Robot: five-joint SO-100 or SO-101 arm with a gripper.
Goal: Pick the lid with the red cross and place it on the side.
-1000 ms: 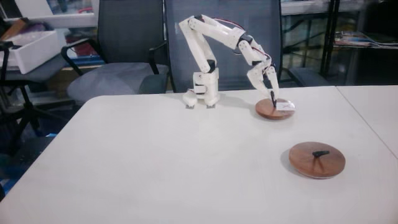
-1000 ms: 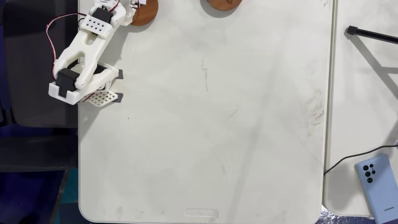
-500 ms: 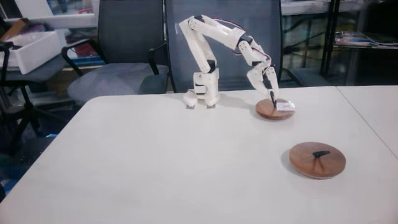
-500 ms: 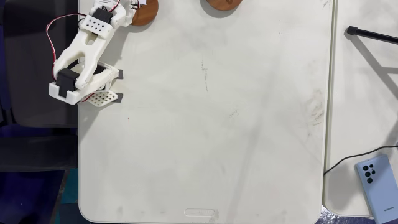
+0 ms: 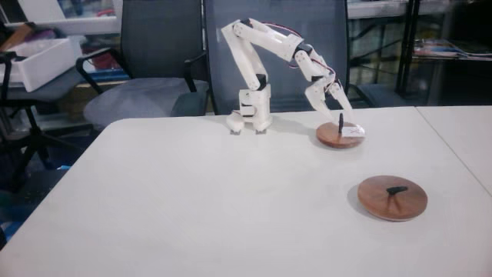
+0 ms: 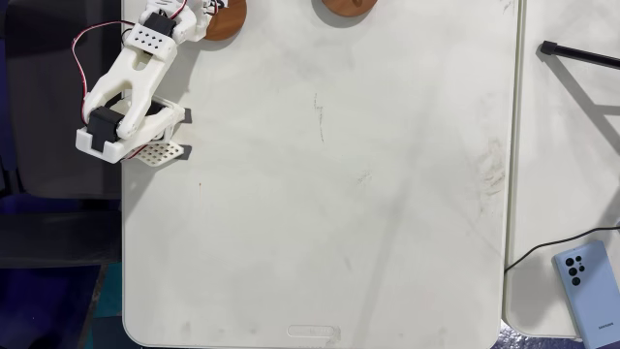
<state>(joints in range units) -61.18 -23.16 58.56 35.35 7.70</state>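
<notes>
No text, brand or number can be read anywhere on the white table [image 5: 192, 200]. The one possible sign is the white sticker on the lid with the red cross [image 5: 342, 135], beneath the arm's gripper [image 5: 339, 115]; from the side-on fixed view the mark on it is too small to make out, though it may be the cross. The blue phone [image 6: 586, 281] lies back-up, showing camera lenses but no legible logo.

Both lids [image 6: 225, 17] cut by top edge
</notes>
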